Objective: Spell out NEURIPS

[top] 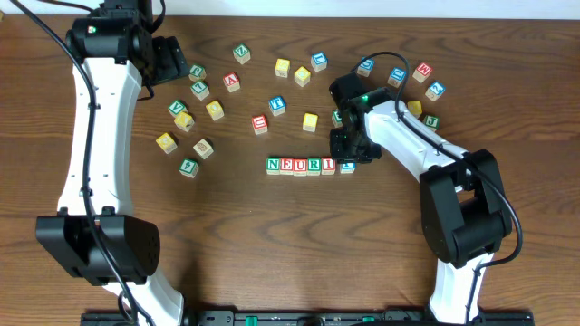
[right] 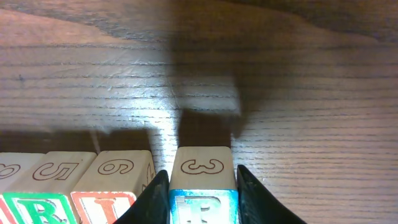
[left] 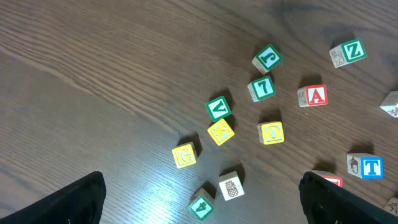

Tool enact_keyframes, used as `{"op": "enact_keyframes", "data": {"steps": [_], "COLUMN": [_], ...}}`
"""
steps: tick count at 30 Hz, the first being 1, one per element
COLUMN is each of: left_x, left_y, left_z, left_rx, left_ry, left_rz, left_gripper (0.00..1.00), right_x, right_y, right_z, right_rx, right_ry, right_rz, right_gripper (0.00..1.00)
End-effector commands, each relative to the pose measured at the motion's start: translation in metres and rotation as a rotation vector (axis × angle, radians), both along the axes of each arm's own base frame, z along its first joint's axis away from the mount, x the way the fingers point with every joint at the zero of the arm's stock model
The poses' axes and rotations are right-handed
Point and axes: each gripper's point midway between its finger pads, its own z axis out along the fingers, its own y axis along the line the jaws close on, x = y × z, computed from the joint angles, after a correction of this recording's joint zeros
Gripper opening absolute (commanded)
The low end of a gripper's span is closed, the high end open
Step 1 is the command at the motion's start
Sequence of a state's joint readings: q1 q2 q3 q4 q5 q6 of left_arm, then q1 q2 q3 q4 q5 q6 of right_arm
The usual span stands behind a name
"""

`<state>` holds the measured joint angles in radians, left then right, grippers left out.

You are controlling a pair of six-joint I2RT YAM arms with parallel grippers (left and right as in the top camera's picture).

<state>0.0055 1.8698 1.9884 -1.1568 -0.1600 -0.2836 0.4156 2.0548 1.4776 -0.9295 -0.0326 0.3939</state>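
Dark wooden table (top: 227, 226), 2 arms. The left gripper (left: 199, 186) gapes empty above strays. The right gripper (right: 202, 182) flanks 1 blue-framed cube (right: 200, 165), probably the P, just right of the row (top: 301, 165) of 5 cubes, N-E-U-R-I; pinched or freed, I cannot tell. Best seat it flush, letter upright, then lift straight up. Roughly 22 loose cubes (top: 277, 106) lie scattered.

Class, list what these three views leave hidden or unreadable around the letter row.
Blue-framed block letter: right wrist view, cut by bottom edge; overhead, too small, partly under right gripper.
Grip: clamped or merely flanking, unclear; fingers cut off below.
Row letters, wrist view: same edge.
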Motion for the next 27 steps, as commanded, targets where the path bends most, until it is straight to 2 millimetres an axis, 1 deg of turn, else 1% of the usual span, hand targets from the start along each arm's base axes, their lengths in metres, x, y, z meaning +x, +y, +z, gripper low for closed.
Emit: {"op": "enact_keyframes", "data": {"steps": [1, 3, 7, 10, 12, 13, 15, 18, 21, 22, 27], "left_x": [-0.002, -0.002, -0.002, -0.002, -0.002, -0.002, -0.002, -0.002, -0.002, -0.002, -0.002], "left_y": [0.003, 0.003, 0.003, 0.003, 0.003, 0.003, 0.003, 0.003, 0.003, 0.003, 0.003], "left_z": [0.009, 0.009, 0.009, 0.009, 0.009, 0.009, 0.009, 0.009, 0.009, 0.009, 0.009], "left_rx": [0.008, 0.008, 0.008, 0.008, 0.008, 0.008, 0.008, 0.008, 0.008, 0.008, 0.008], "left_ry": [-0.017, -0.017, -0.017, -0.017, -0.017, -0.017, -0.017, -0.017, -0.017, -0.017, -0.017], "left_rz": [0.001, 0.001, 0.001, 0.001, 0.001, 0.001, 0.001, 0.001, 0.001, 0.001, 0.001], "left_gripper": [0.98, 0.98, 0.98, 0.98, 0.98, 0.98, 0.98, 0.98, 0.98, 0.98, 0.98], "right_x": [0.005, 0.016, 0.047, 0.068, 0.079, 0.082, 0.086, 0.092, 0.094, 0.095, 0.102], "right_y": [0.003, 0.004, 0.005, 0.013, 0.021, 0.026, 0.033, 0.046, 0.060, 0.064, 0.075], "right_z": [0.006, 0.019, 0.057, 0.083, 0.093, 0.094, 0.093, 0.083, 0.065, 0.056, 0.031], "right_rx": [0.003, 0.004, -0.020, 0.005, 0.042, 0.064, 0.095, 0.111, 0.116, 0.115, 0.123], "right_ry": [-0.017, -0.050, -0.160, -0.244, -0.290, -0.302, -0.313, -0.326, -0.320, -0.314, -0.309], "right_rz": [-0.004, 0.005, -0.004, -0.009, -0.009, -0.011, -0.040, -0.039, -0.033, -0.039, -0.062], "right_gripper": [0.28, 0.29, 0.37, 0.41, 0.42, 0.42, 0.42, 0.43, 0.44, 0.44, 0.48]}}
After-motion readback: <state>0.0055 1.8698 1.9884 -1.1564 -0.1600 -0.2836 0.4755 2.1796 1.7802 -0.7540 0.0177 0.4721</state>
